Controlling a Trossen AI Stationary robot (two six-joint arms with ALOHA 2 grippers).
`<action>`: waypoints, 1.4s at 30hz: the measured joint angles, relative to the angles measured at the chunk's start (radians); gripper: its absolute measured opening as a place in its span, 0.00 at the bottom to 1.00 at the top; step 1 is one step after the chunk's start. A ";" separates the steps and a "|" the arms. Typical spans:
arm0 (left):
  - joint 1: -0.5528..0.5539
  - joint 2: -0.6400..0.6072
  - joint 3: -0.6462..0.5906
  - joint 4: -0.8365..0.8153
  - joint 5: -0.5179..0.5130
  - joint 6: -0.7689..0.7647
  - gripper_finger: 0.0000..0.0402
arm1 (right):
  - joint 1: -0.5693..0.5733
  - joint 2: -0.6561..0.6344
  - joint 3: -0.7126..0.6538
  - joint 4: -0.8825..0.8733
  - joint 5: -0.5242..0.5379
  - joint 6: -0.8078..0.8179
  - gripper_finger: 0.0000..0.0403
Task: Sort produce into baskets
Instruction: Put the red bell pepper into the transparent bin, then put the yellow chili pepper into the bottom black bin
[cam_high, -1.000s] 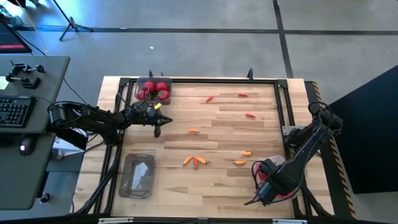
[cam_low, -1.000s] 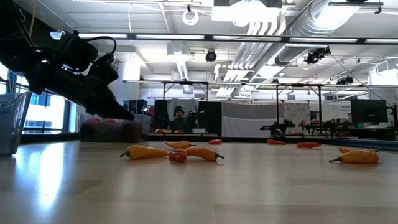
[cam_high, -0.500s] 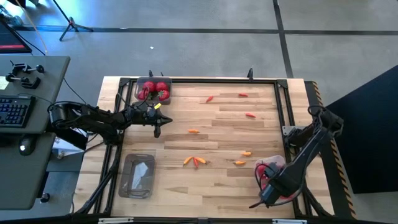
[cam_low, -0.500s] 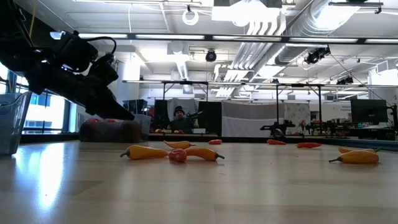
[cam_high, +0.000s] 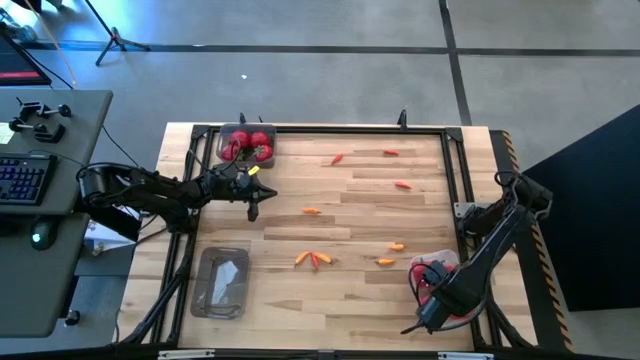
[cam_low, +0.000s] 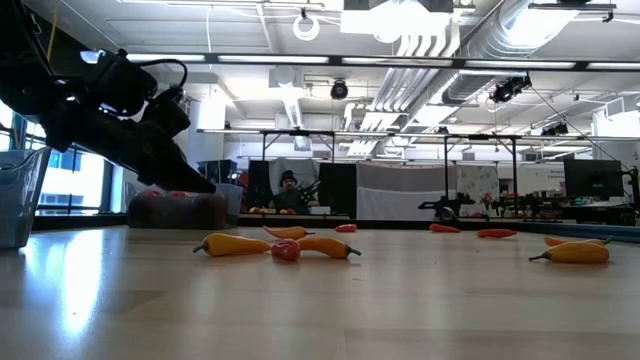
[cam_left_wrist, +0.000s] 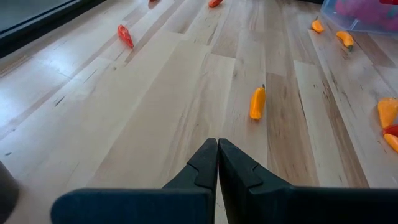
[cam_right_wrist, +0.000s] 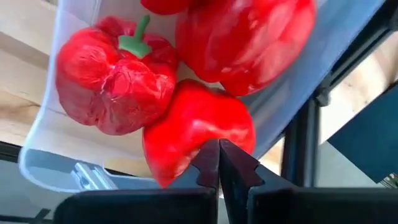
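At the near right corner of the counter (cam_high: 350, 215), the right tool (cam_high: 428, 312) hangs over a clear tub (cam_high: 446, 268) of red bell peppers (cam_right_wrist: 112, 84), its fingers clenched with nothing between them. The wrist view shows four peppers in that tub: glossy red, lumpy, one with a short green stem, and one cut off by the frame edge. From above the arm hides most of this tub.

A second clear tub (cam_high: 247, 143) sits at the far left corner, filled with small round red fruits with green tops; they crowd together and I cannot count them. A third tub (cam_high: 221, 282) stands near the left front edge, see-through grey, with something pale inside that is hard to make out.

The left tool (cam_high: 253, 207) hovers just in front of the fruit tub, its fingers pressed together and empty.

Scattered on the bare wood are tiny slim peppers. Counting from above: three red ones toward the far side (cam_high: 337, 158), one orange near the middle (cam_high: 312, 211), a touching cluster of two orange and one red (cam_high: 314, 260), and two orange ones toward the right (cam_high: 397, 246). That makes nine. In the low view the cluster (cam_low: 285, 246) lies in the middle, and the left arm blocks part of the fruit tub.
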 joint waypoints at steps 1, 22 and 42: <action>0.000 0.000 0.000 0.004 0.000 0.004 0.00 | 0.000 0.000 0.017 -0.022 0.013 0.000 0.00; -0.035 -0.011 0.091 -0.130 0.145 -0.001 0.00 | -0.486 -0.010 -0.158 0.681 0.647 -0.726 0.00; -0.161 0.125 0.286 -0.310 -0.007 0.188 0.33 | -0.901 -0.006 -0.486 1.660 0.613 -1.349 0.00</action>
